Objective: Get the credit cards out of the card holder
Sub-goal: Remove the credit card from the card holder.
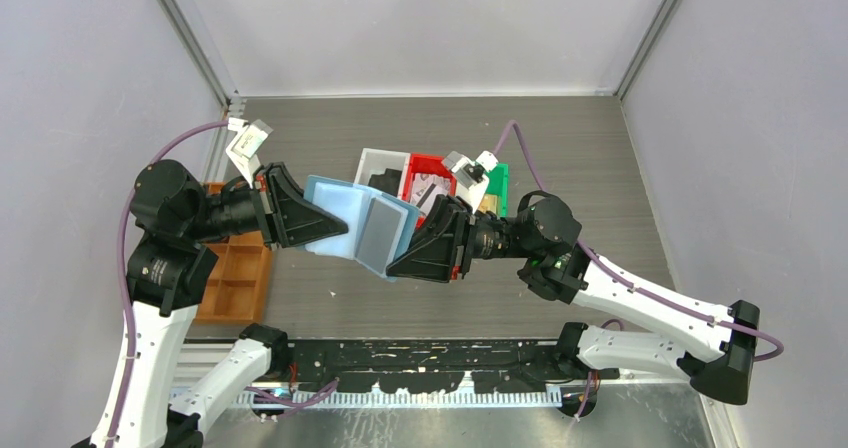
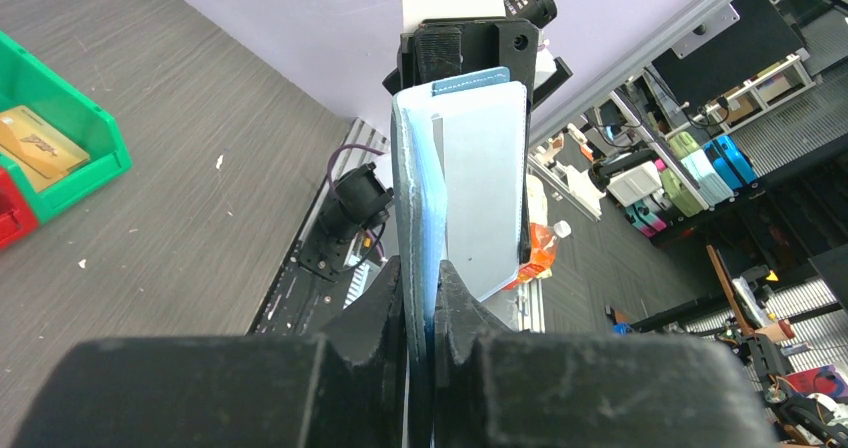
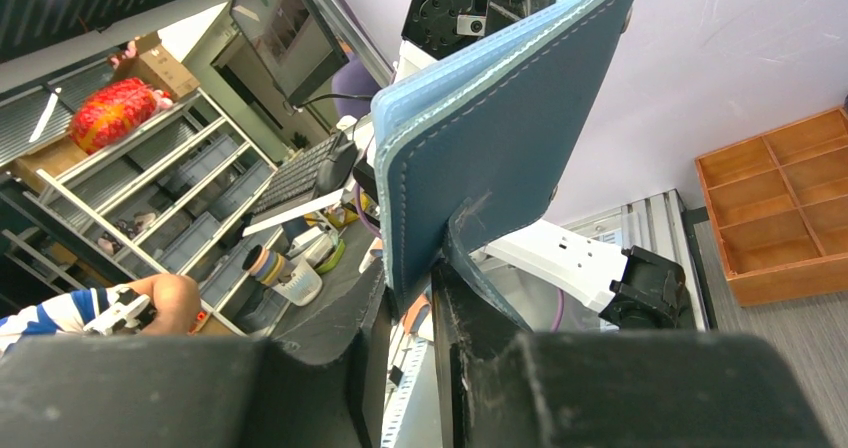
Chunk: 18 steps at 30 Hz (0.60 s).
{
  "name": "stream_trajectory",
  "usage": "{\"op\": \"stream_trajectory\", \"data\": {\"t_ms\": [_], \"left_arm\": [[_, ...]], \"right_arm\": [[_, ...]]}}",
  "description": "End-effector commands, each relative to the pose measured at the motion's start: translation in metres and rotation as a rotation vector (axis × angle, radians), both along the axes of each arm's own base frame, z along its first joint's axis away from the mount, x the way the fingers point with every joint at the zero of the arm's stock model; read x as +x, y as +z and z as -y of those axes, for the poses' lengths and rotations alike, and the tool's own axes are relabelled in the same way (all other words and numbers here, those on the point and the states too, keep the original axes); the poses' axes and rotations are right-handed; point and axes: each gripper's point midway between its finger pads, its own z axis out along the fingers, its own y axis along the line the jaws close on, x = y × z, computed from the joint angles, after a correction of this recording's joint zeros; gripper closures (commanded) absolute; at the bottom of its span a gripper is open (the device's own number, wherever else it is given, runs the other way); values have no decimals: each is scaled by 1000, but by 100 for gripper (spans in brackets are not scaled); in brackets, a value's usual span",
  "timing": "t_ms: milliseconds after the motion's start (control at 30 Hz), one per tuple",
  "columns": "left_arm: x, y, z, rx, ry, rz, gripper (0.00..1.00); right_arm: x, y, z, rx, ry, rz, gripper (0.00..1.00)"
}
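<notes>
Left fingers (image 2: 383, 313) pinch the flat, stitched blue card holder (image 1: 345, 218); right fingers are part open at it.

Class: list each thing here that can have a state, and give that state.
card holder, open, held in the air by the left gripper
left gripper, shut on card holder
right gripper, part open at card holder
grey card, in a slot of the card holder
green bin, holding a gold card
</notes>
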Motion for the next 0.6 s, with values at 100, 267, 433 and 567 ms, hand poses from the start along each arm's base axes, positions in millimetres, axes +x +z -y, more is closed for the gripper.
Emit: {"op": "stream_trajectory", "data": {"t_ms": [100, 267, 433, 567], "left_arm": [[-6, 15, -1, -24, -4, 70, 100], [-5, 15, -1, -26, 0, 65, 100], [-6, 16, -1, -26, -2, 69, 100], [-6, 16, -1, -26, -3, 67, 100]], "right_arm": [[-8, 29, 13, 105, -2, 61, 74], [-10, 32, 15, 129, 1, 65, 75], [0, 28, 10, 95, -42, 41, 80], [19, 18, 5, 29, -145, 7, 84]]}}
